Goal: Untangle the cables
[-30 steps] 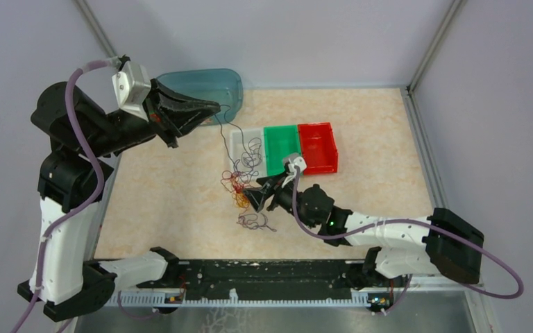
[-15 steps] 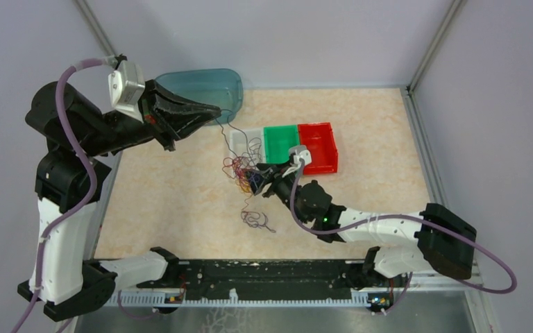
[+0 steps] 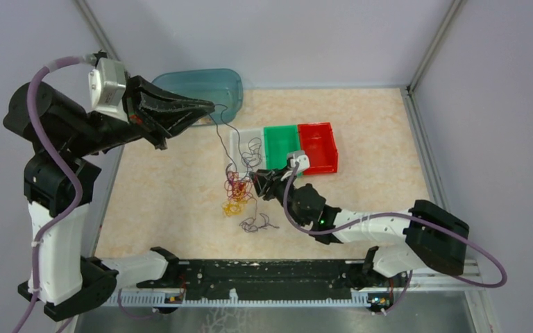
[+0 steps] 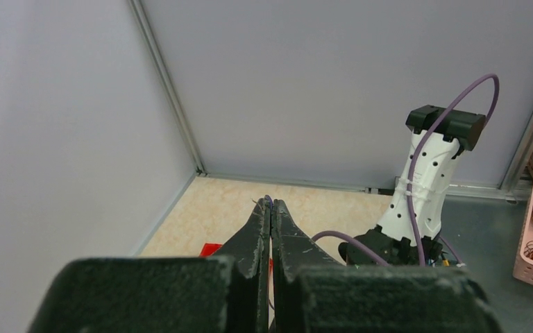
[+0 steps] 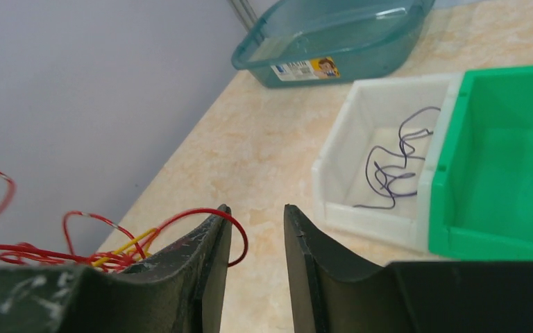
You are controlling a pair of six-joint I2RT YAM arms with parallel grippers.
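My left gripper (image 3: 210,106) is raised over the far left of the table and shut on a thin dark purple cable (image 3: 220,135). This cable runs down into a red and yellow-orange clump (image 3: 237,192) hanging above the table. A bit of purple shows at the shut tips in the left wrist view (image 4: 271,202). My right gripper (image 3: 255,182) is open just right of that clump. In the right wrist view (image 5: 257,211) a red loop (image 5: 239,239) curls round the left finger. A purple clump (image 3: 255,223) nearer to me is joined to the red and yellow-orange one by a strand. Another purple cable (image 5: 392,166) lies in the white bin (image 3: 239,141).
A green bin (image 3: 282,142) and a red bin (image 3: 318,147) join the white one in a row behind my right gripper. A teal tub (image 3: 212,84) stands at the far left corner under my left gripper. Grey walls close three sides.
My left arm has drawn back to the left with the purple cable. My right gripper has moved away from me toward the white bin. The red and yellow-orange clump now hangs at its left.
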